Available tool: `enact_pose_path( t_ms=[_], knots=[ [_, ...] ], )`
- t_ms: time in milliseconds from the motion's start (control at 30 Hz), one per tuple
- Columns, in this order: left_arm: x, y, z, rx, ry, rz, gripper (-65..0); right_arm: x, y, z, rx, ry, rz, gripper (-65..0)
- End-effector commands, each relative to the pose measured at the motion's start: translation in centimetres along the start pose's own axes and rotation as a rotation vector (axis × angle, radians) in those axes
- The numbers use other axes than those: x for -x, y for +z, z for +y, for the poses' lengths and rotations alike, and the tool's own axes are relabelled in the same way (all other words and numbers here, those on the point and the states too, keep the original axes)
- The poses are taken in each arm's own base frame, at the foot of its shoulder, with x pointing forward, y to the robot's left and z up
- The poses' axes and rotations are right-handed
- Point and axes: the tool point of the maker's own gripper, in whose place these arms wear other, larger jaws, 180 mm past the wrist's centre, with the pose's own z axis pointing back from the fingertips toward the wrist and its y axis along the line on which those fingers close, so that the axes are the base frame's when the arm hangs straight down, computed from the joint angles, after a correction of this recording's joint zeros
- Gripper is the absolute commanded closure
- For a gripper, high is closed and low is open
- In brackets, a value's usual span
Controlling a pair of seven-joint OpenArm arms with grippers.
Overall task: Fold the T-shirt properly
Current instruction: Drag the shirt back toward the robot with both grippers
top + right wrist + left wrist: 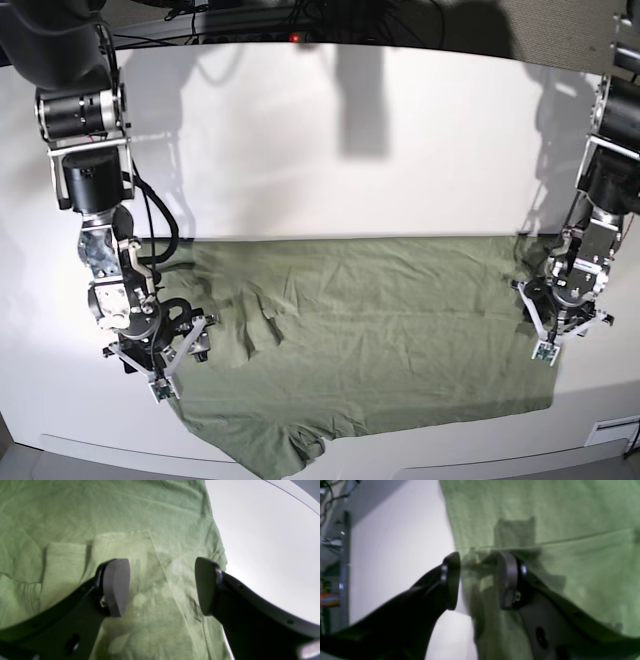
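A wide white worktop carries the T-shirt, spread wrinkled across the near half, one corner drooping toward the front edge. Shadows of the arms fall on the far part of the worktop, and dark cables run along its back edge. The left gripper stands released astride the shirt's side edge. The right gripper hangs released over the cloth near the opposite edge, pads apart.
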Motion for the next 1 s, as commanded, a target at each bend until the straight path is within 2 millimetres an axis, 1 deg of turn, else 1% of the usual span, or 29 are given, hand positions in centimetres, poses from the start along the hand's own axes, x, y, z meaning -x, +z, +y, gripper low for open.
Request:
enact_pose_path(
  t_ms=[0, 67, 167, 200, 300, 333, 400, 467, 567, 667, 733, 800, 833, 967],
  knots=[
    [-2.7, 0.1, 1.9, -0.039, 0.019, -0.063, -24.0, -2.4, 0.3, -1.4, 0.027, -0.004, -0.058, -40.7],
    [-3.0, 0.0, 1.8, -0.040, 0.061, -0.063, -24.0, -1.3, 0.3, -1.0, 0.016, -0.022, -0.030, -40.7],
    [-3.1, 0.0, 1.2, -0.021, 0.229, -0.060, -24.0, 0.5, 0.3, -0.3, 0.005, -0.029, -0.001, -40.7],
    [-3.2, 0.0, 0.7, 0.003, 0.292, -0.053, -24.0, 1.1, 0.3, -0.1, 0.001, -0.030, 0.008, -40.7],
    [-3.4, 0.1, -2.0, 0.145, 0.431, -0.029, -24.0, 2.5, 0.5, 0.5, -0.008, -0.032, 0.020, -40.7],
    [-3.7, 0.2, -2.5, 0.176, 0.475, -0.030, -24.0, 2.8, 0.5, 0.7, -0.011, -0.033, 0.022, -40.7],
    [-3.6, 0.3, -3.1, 0.208, 0.565, -0.033, -24.0, 3.4, 0.6, 0.9, -0.014, -0.033, 0.028, -40.7],
    [-3.0, 0.4, -3.4, 0.216, 0.611, -0.030, -24.0, 3.7, 0.6, 0.9, -0.014, -0.037, 0.032, -40.7],
    [-1.0, 0.5, -4.0, 0.207, 0.589, -0.006, -24.0, 4.0, 0.7, 0.7, -0.007, -0.071, 0.028, -40.7],
    [1.9, 0.7, -4.9, 0.187, 0.505, 0.024, -24.0, 4.0, 0.9, 0.2, 0.007, -0.178, 0.008, -40.7],
    [3.8, 1.0, -5.6, 0.184, 0.495, 0.034, -24.0, 4.2, 1.0, -0.2, 0.019, -0.240, -0.001, -40.7],
    [5.7, 1.4, -6.5, 0.186, 0.495, 0.047, -24.0, 5.0, 1.1, 0.0, 0.018, -0.273, 0.004, -40.7],
    [6.5, 1.6, -6.9, 0.187, 0.495, 0.055, -24.0, 5.7, 1.2, 0.3, 0.012, -0.263, 0.017, -40.6],
    [9.5, 2.4, -8.2, 0.197, 0.490, 0.104, -24.0, 9.2, 1.8, 1.5, -0.005, -0.224, 0.081, -40.7]
  ],
)
